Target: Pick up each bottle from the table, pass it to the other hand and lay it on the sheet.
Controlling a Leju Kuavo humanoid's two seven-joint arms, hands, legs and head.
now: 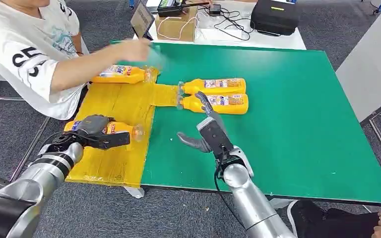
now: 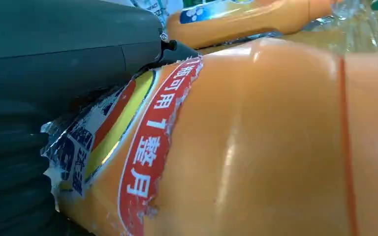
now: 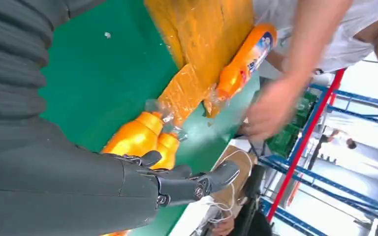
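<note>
A green table (image 1: 297, 114) stands on grey carpet, with a yellow sheet (image 1: 121, 116) taped over its left end; beyond the table's far edge sit a cardboard box (image 1: 176, 22), cables and a black case (image 1: 276, 15). A person in a white T-shirt (image 1: 27, 49) sits beside the sheet, one blurred hand (image 1: 136, 48) reaching over its far part. The left hand (image 1: 94, 133) grips an orange bottle (image 1: 121, 130) lying on the sheet's near part, fingers wrapped over its labelled body. A second bottle (image 1: 119, 74) lies on the sheet's far part. Two more bottles (image 1: 216, 94) lie side by side, touching, just off the sheet on the green. The right hand (image 1: 206, 131) hovers near them, fingers spread and holding nothing.
</note>
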